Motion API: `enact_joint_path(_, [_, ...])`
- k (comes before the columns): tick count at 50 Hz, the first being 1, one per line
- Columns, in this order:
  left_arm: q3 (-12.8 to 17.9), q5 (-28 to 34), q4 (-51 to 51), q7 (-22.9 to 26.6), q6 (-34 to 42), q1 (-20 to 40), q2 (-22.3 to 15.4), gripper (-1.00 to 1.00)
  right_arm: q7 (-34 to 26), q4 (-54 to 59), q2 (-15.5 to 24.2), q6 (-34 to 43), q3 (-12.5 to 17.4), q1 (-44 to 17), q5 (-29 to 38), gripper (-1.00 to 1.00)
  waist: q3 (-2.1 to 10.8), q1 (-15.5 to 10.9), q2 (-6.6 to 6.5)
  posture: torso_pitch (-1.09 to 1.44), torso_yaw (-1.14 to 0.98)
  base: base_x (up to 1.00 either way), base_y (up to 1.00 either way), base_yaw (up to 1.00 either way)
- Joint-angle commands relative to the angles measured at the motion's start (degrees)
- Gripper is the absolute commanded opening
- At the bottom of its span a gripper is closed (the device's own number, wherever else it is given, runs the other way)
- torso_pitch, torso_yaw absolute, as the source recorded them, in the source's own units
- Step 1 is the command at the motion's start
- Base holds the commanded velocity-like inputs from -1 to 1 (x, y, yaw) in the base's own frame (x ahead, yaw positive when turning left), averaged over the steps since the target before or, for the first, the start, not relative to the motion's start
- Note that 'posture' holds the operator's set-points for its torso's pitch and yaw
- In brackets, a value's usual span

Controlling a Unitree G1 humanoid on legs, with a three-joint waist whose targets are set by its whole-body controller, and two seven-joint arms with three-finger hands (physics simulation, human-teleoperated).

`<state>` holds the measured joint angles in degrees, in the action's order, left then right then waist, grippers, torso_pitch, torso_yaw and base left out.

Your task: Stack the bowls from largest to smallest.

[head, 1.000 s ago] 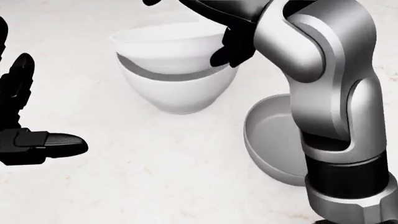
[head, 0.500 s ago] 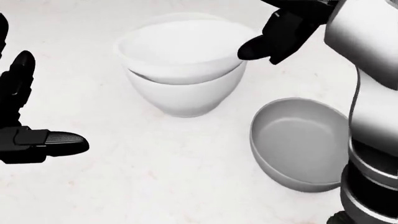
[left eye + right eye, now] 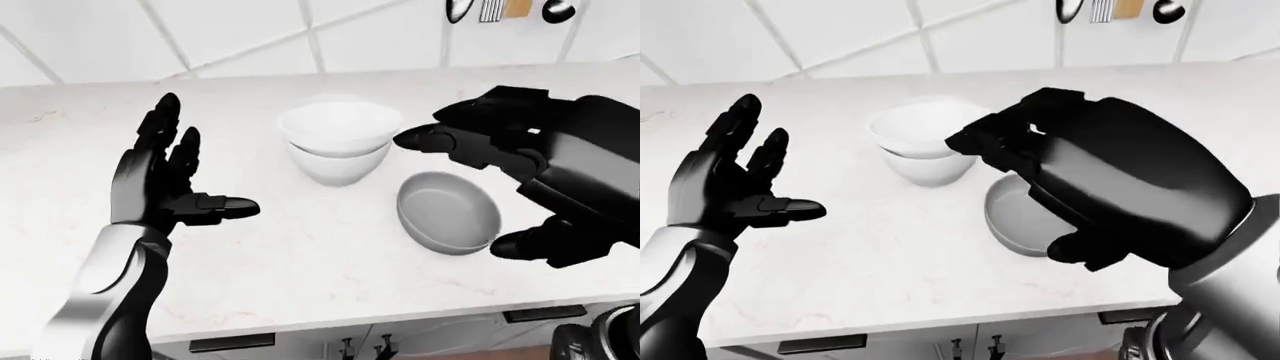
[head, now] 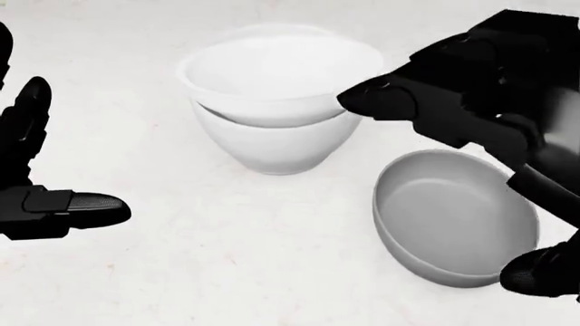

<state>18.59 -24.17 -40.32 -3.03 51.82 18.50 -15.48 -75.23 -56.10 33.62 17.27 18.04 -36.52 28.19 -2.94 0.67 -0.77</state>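
Two white bowls are stacked on the counter: the upper white bowl [image 4: 281,75] rests in the deeper lower white bowl [image 4: 272,146]. A shallow grey bowl [image 4: 449,221] stands alone to their lower right. My right hand [image 4: 430,187] hovers open over the grey bowl, fingers pointing left toward the stack, thumb past the bowl's lower right rim, holding nothing. At the left edge of the head view my left hand [image 4: 77,146] is open and empty, palm facing the stack, well apart from it.
The bowls stand on a white marble counter [image 3: 300,255] that runs to a tiled wall [image 3: 230,30] at the top. Utensils [image 3: 500,9] hang at the top right. The counter's near edge with cabinet fronts [image 3: 330,337] lies along the bottom.
My right hand has left the upper white bowl's rim and drawn back down and right over the grey bowl. The upper bowl has settled tilted in the lower one. The left hand is unmoved.
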Motion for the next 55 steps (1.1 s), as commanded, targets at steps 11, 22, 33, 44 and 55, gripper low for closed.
enact_joint_path(11, [0.11, 0.05, -2.27, -0.03, -1.15, 1.31, -0.17, 1.0, 5.05, -2.69, -5.11, -9.24, 2.82, 14.98, -0.46, 0.47, 1.43, 0.12, 0.22, 0.0, 0.0, 0.0, 0.0, 0.0])
enact_joint_path(22, [-0.37, 1.14, -1.36, 0.75, -2.52, 0.79, 0.14, 1.0, 9.75, 5.56, -10.11, -23.94, 3.77, 22.24, 4.33, 0.37, 1.94, 0.16, 0.2, 0.0, 0.0, 0.0, 0.0, 0.0])
enact_joint_path(33, [-0.68, 1.6, -1.84, 0.78, -2.47, 0.45, 0.72, 1.0, 15.36, 16.28, -10.14, -31.14, 4.53, 23.62, 7.55, 0.29, 2.29, 0.1, 0.4, 0.0, 0.0, 0.0, 0.0, 0.0])
enact_joint_path(44, [-0.6, 1.95, -1.07, 1.18, -3.34, 0.28, 0.82, 1.0, 18.41, 19.97, -12.16, -35.02, 2.32, 25.15, 11.55, 0.2, 2.49, 0.07, 0.62, 0.0, 0.0, 0.0, 0.0, 0.0])
enact_joint_path(55, [-1.05, 2.25, -0.6, 0.9, -3.95, 0.2, 1.04, 1.0, 19.19, 21.94, -12.38, -36.01, 2.36, 25.47, 12.06, -0.33, 2.56, 0.2, 0.92, 0.0, 0.0, 0.0, 0.0, 0.0])
